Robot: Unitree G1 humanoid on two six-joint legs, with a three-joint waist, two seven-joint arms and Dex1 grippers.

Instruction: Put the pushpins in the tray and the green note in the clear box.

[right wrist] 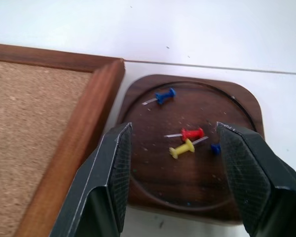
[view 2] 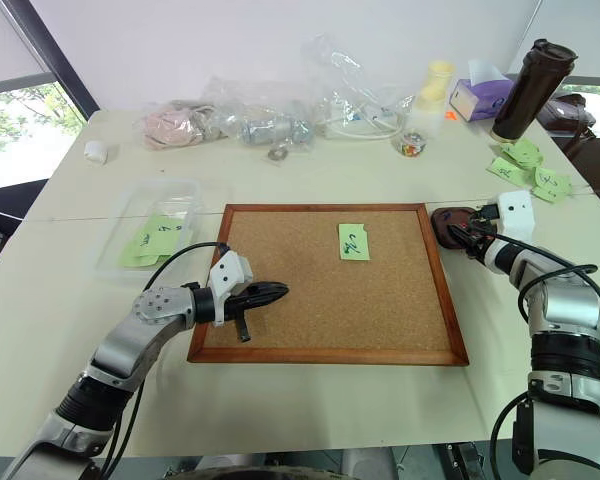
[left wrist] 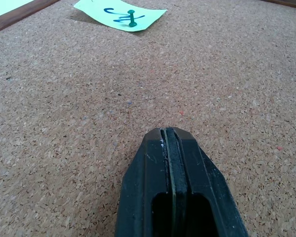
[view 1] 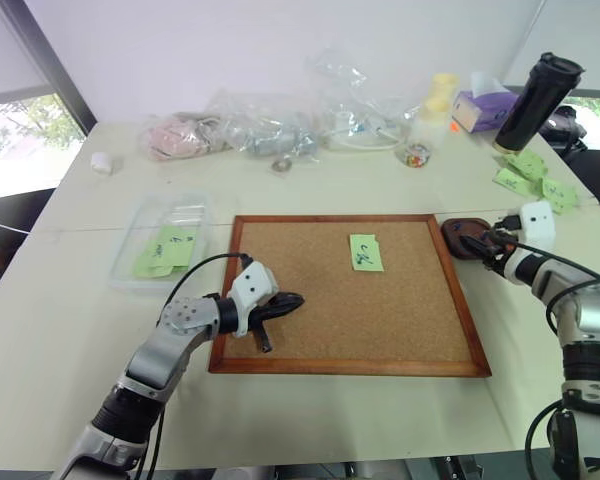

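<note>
A green note (view 1: pixel 366 252) with dark scribbles lies on the corkboard (view 1: pixel 280 240), held by a green pushpin (left wrist: pixel 131 18). My left gripper (view 1: pixel 292 299) hovers low over the board's left part, shut and empty, pointing toward the note. The dark brown tray (right wrist: pixel 241 106) sits just off the board's right edge. In it lie several pushpins: a blue one (right wrist: pixel 164 96), a red one (right wrist: pixel 191 133), a yellow one (right wrist: pixel 182 148). My right gripper (right wrist: pixel 175 129) stands open over the tray, nothing between its fingers. The clear box (view 1: pixel 190 207), left of the board, holds other green notes (view 1: pixel 165 248).
Wrinkly plastic bags (view 1: pixel 270 125) line the table's back. A black tumbler (view 1: pixel 536 100), a purple tissue box (view 1: pixel 483 108) and more green notes (view 1: pixel 528 172) sit at the back right. Near the far left edge sits a small white object (view 1: pixel 101 162).
</note>
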